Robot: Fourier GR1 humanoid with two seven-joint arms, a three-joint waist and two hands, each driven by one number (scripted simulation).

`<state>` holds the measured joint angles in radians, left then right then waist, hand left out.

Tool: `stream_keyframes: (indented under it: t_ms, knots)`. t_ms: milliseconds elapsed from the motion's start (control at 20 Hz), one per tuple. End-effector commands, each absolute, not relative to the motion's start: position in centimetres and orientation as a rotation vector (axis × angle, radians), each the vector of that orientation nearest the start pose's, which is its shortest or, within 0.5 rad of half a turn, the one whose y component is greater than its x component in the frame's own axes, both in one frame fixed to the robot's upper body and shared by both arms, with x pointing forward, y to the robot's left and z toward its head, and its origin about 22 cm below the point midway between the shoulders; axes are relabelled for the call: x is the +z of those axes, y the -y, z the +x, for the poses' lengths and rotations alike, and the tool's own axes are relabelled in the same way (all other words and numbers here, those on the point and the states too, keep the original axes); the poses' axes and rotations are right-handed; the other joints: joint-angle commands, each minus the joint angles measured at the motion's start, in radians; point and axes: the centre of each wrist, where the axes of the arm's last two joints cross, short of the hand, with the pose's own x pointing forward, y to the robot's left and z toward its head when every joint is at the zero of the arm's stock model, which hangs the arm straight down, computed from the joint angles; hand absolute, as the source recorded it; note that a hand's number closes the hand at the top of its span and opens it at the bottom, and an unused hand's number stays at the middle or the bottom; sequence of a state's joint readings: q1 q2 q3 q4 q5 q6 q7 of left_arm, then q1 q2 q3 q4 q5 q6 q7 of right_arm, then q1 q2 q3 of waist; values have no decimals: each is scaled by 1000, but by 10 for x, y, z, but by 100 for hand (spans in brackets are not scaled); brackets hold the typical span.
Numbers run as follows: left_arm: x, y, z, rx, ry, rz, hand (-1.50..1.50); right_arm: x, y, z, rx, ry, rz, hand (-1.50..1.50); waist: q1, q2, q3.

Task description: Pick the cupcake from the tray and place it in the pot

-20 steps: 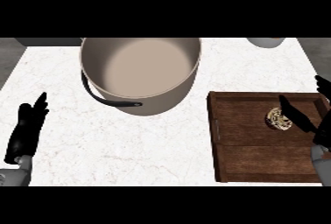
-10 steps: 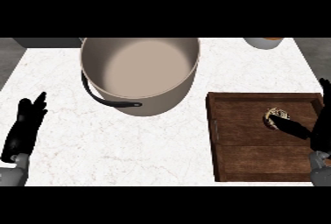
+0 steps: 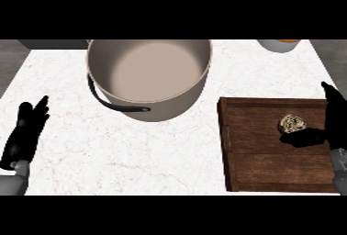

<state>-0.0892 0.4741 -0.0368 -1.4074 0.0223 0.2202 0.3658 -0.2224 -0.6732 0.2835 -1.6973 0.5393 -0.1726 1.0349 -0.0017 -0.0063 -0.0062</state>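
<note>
Right now my right hand (image 3: pixel 317 133) sits over the right part of the wooden tray (image 3: pixel 254 156), coming in from the view's right edge. Its thumb reaches left across the tray and lies just below the cupcake (image 3: pixel 293 123), touching or nearly touching it, while the fingers stand up along the tray's right side. The hand is spread wide around the cupcake and has not closed on it; the cupcake rests on the tray, in its upper right part.

Beyond the tray, to the upper left, stands the large pot (image 3: pixel 150 75), grey with a pale inside and a dark handle on its near left side. It is well apart from the cupcake, and its near wall comes close to the tray's upper left corner.

My left hand (image 3: pixel 25 133) rests at the left edge of the white marble counter (image 3: pixel 136 156), fingers straight and pointing up, holding nothing.

A small bowl (image 3: pixel 279 44) shows at the counter's far right.
</note>
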Motion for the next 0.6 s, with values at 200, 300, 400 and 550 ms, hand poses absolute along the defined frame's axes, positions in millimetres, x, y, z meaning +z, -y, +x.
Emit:
stream_keyframes:
  t_ms: [200, 300, 400, 550]
  knots:
    - [34, -322, 266, -115, 1172, 528, 0, 146, 243, 286, 508, 655, -1029, -150, 12, 5, 5]
    - [39, -325, 270, -108, 1170, 508, 0, 160, 249, 296, 479, 636, -1029, -150, 13, 6, 5]
    - [29, -316, 269, -104, 1161, 529, 0, 143, 255, 287, 491, 607, -1037, -150, 1, 5, 5]
    - [34, -318, 275, -104, 1158, 529, 0, 135, 250, 288, 448, 609, -1021, -150, 2, 5, 6]
